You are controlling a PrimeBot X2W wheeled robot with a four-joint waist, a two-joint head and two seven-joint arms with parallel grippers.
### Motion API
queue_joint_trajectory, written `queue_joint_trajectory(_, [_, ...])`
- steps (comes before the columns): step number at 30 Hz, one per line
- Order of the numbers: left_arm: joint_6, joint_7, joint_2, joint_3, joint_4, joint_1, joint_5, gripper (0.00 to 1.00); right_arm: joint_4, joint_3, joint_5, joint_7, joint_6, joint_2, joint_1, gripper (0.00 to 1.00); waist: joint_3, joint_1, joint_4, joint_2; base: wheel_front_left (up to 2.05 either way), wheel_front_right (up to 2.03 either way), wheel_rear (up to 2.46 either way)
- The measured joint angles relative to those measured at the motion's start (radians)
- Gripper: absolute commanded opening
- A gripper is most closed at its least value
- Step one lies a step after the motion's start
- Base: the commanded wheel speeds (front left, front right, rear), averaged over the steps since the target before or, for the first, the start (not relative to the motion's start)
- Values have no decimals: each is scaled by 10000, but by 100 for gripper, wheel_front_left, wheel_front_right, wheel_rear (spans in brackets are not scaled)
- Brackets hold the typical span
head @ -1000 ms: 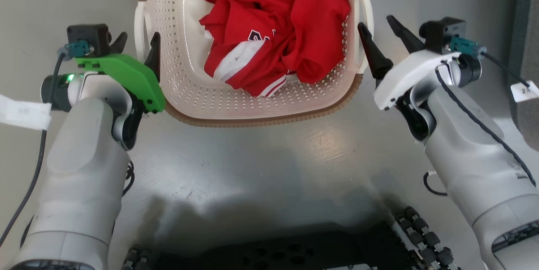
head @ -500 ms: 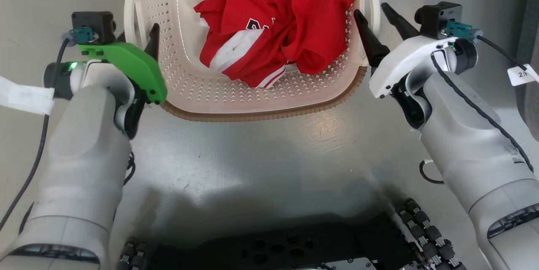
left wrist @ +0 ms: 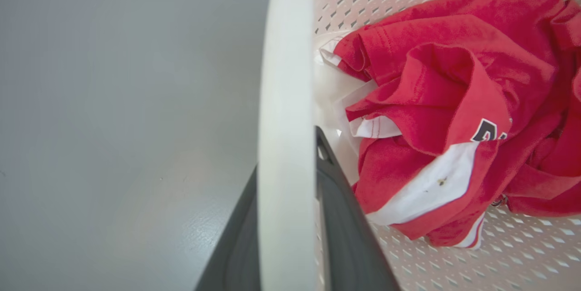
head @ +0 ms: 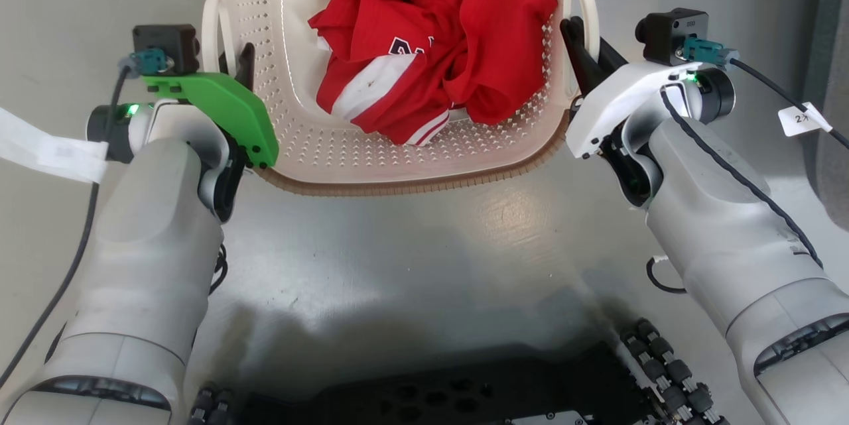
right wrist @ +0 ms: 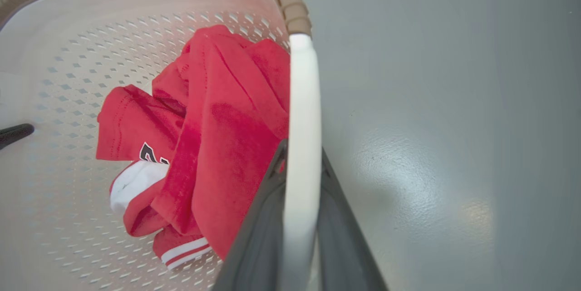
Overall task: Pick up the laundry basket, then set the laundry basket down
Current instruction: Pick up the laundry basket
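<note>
Head view: laundry basket, red garment

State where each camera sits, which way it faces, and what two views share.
Head view: on the head, facing down at the laundry basket on the floor; left gripper and right gripper show.
Left wrist view: on the left wrist, looking along its fingers closed on the left handle.
Right wrist view: mirrored, fingers on the right handle.
Shared: the red shirt.

Open floor flanks laundry basket; red garment crowds its middle.
</note>
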Motion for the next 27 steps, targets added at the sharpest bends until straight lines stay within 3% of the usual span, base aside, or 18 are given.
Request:
queue_joint_trajectory(14, [2,-127,-52,-600,631,335,-587,0,226,343,625,0,0,35,386,0,-1444,0,-149,0,0,0,0])
queue_joint_trajectory(27, [-2,385,-107,-920,1304,988,-1200,0,828,1267,1187,378,2,132,774,0,-3221,-1,-365,0,0,0,0])
